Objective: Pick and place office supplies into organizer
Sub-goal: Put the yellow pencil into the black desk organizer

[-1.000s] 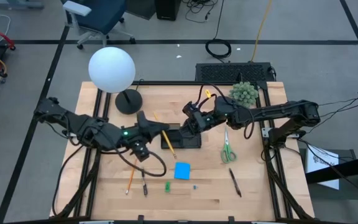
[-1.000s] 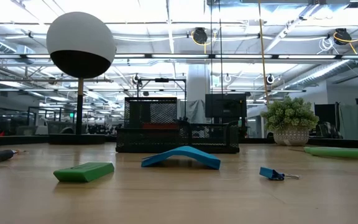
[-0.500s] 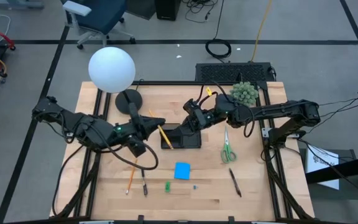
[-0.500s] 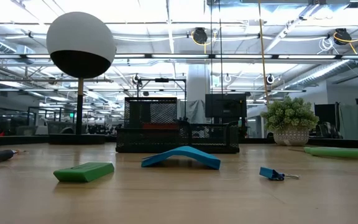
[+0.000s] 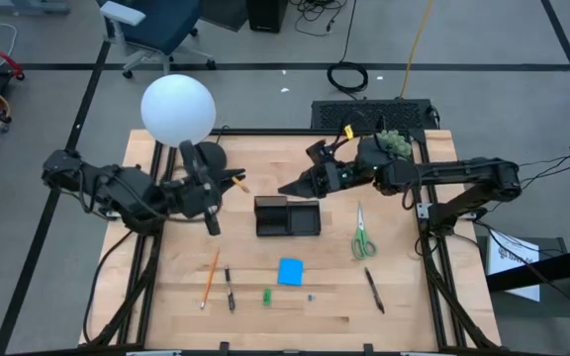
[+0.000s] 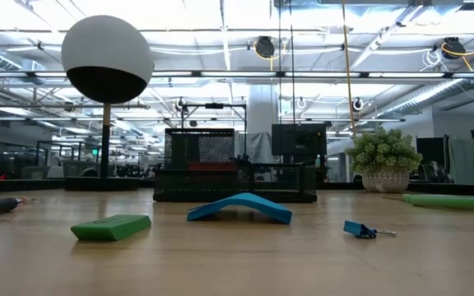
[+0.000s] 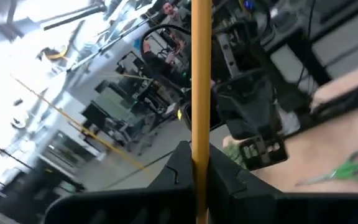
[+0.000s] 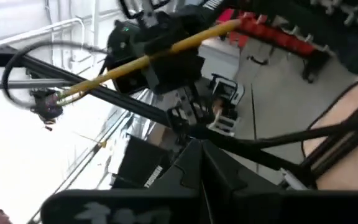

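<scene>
From where I stand, the job is partway through a carry: the left arm has a pencil (image 5: 236, 182) lifted off the table and it needs to go into the organizer (image 5: 287, 216), the low black tray in the middle of the wooden table (image 5: 404, 287). The left gripper (image 5: 209, 188), up near the lamp base (image 5: 204, 158), is clamped shut on that orange pencil; in the left wrist view the shaft (image 7: 200, 93) runs straight up between the closed fingers. I reckon the next move calls for swinging it across to the tray, tipping the pencil over a compartment, then letting go.

Further right, the right gripper (image 5: 290, 188) hangs above the table just behind the organizer, fingers pressed together with nothing in them.

Plenty is left on the table in front of the tray: another pencil (image 5: 210, 279), a pen (image 5: 230, 290), a small green piece (image 5: 266, 296), a blue note pad (image 5: 290, 271), green-handled scissors (image 5: 362, 235) and a second pen (image 5: 373, 289)
</scene>
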You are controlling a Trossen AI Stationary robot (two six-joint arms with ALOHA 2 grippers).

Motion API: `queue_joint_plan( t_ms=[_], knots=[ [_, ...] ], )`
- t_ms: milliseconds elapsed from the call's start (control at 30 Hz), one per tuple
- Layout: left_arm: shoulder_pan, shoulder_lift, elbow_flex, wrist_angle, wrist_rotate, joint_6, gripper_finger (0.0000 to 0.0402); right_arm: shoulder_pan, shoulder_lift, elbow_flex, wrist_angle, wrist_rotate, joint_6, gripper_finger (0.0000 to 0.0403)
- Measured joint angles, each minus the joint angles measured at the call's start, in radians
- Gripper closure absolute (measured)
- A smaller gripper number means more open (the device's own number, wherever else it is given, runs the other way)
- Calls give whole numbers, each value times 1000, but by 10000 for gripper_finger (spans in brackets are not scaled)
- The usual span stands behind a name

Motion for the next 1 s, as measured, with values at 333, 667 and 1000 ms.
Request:
queue_joint_plan(
  t_ms=[333, 667, 1000],
  knots=[
    [66, -18, 0, -5, 143, -248, 401, -13, -76, 1, -111, 73, -181, 403],
    [141, -17, 0, -15, 291, -428, 401, -13, -154, 0, -219, 156, -346, 403],
    [228, -17, 0, -36, 395, -541, 401, -12, -175, 1, -253, 181, -408, 403]
  ],
)
